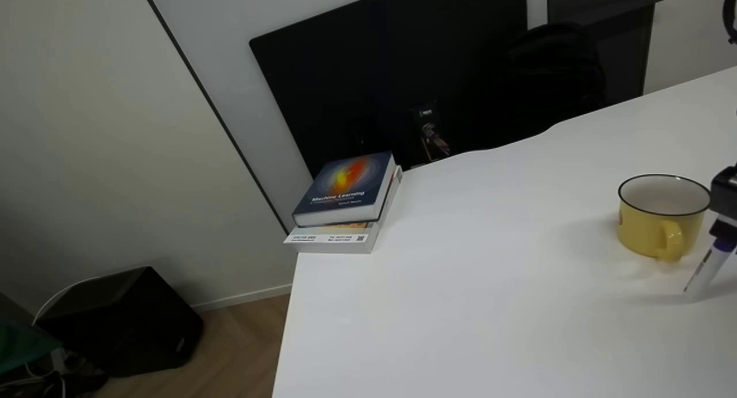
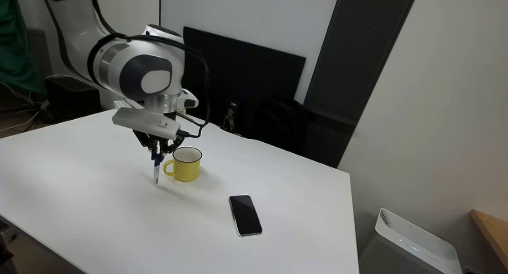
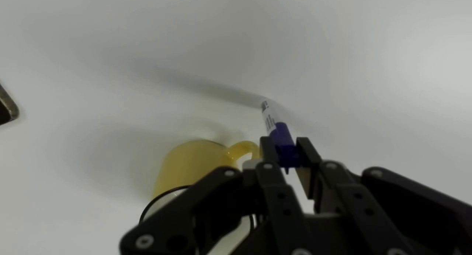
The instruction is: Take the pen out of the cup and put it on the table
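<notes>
Placement step, I judge: gripper (image 3: 286, 148) clamped on the blue-capped marker (image 3: 279, 134) beside the yellow mug (image 2: 186, 171); next, lay it flat inside the worktop (image 2: 301, 210) edges.

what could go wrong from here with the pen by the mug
Toppling: the gripper holds the marker pen steeply by its purple end, so on release it might fall and roll on the white table.
Bumping: pen and gripper are close beside the handle of the yellow mug; a sideways move could knock it.
Jamming: the pen's lower end is at or just above the table, I can't tell which; lowering further may push it up in the grip.
</notes>
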`<action>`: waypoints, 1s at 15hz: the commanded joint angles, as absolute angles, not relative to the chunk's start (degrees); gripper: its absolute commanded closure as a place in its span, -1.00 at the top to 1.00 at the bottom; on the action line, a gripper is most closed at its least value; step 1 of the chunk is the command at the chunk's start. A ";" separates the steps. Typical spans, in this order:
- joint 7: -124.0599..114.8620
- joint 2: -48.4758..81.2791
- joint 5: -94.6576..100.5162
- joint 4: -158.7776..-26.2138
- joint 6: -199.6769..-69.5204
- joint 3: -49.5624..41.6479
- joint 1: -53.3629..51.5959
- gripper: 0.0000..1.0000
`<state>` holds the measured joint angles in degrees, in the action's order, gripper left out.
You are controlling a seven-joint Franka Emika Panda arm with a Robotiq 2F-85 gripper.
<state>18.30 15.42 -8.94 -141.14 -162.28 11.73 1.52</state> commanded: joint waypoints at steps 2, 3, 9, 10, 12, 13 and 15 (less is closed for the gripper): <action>29.77 18.88 -22.40 -140.53 -163.25 19.36 9.67 -0.91; 31.17 19.45 -24.14 -140.43 -163.00 19.97 10.58 -0.91; 36.48 19.86 -30.79 -141.06 -161.66 21.09 13.13 -0.82; 36.26 19.74 -30.25 -141.08 -160.98 20.39 12.65 -0.12; 35.93 20.52 -29.29 -140.92 -159.31 19.68 12.14 0.01; 35.82 21.45 -28.99 -140.86 -159.05 19.72 12.14 0.16; 35.15 23.24 -27.84 -140.61 -158.59 19.73 12.20 0.41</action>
